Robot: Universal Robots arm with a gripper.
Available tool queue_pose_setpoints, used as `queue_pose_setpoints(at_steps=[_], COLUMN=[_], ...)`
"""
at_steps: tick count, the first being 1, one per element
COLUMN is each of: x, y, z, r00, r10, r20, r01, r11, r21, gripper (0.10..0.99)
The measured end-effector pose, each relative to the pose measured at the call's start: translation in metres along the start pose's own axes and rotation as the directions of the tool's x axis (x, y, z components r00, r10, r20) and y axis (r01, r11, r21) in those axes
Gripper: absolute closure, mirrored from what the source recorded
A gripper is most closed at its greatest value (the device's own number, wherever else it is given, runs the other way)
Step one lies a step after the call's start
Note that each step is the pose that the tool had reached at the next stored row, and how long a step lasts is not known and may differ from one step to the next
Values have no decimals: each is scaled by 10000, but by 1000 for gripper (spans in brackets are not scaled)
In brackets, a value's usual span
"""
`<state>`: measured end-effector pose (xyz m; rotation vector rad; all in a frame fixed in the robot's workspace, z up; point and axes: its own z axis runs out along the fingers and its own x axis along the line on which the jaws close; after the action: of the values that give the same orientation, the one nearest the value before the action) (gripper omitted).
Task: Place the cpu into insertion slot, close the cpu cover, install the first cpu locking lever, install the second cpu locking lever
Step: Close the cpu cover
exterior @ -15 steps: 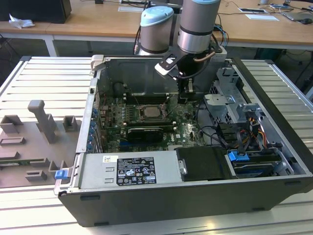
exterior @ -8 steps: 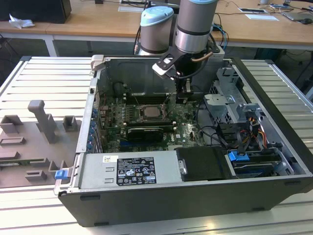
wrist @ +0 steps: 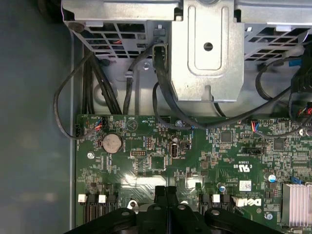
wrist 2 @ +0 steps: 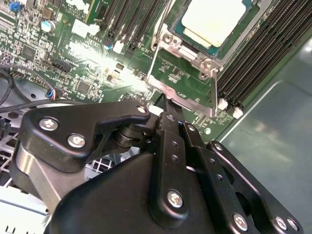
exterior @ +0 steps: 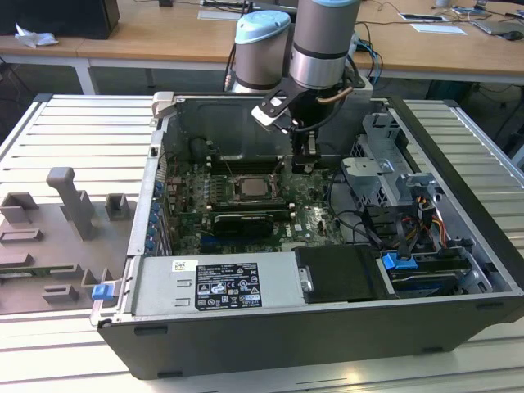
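Chip (wrist 2: 213, 18) sat flat in the socket (exterior: 234, 188), pale top up, near the middle of the board (wrist: 161, 161) inside the open case (exterior: 327, 344), so the placing step looked done. The cover (wrist 2: 187, 51) appeared to stand raised on its hinge beside it, its silver frame clear of the chip and leaving the top uncovered. I judged it still open, which would explain why the gripper (wrist: 165, 191) stood at the socket's edge rather than over the chip. A thin wire lever (wrist 2: 195, 105) ran along that edge; whether it was hooked under its catch I could not tell. The gripper's fingers (wrist: 160, 192) were pressed together with nothing seen between them, a narrow tip better suited to pushing a slim lever than pinching it. In the second wrist view that tip sat just beside the lever, perhaps touching. Long black memory slots (wrist 2: 253, 63) flanked the socket. The arm (exterior: 323, 41) hung vertically into the case from above, its gripper on the exterior view's right of the socket, between it and the drive cage (exterior: 385, 164).
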<state>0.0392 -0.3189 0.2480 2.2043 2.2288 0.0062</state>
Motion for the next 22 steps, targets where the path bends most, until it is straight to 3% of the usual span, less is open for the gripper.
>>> queue_pose_setpoints(at_steps=[22], x=[3], y=[-254], z=[1], r00=[10000], r10=[2], r20=[-1], r01=[-2], r11=[10000], r21=[0], gripper=[980])
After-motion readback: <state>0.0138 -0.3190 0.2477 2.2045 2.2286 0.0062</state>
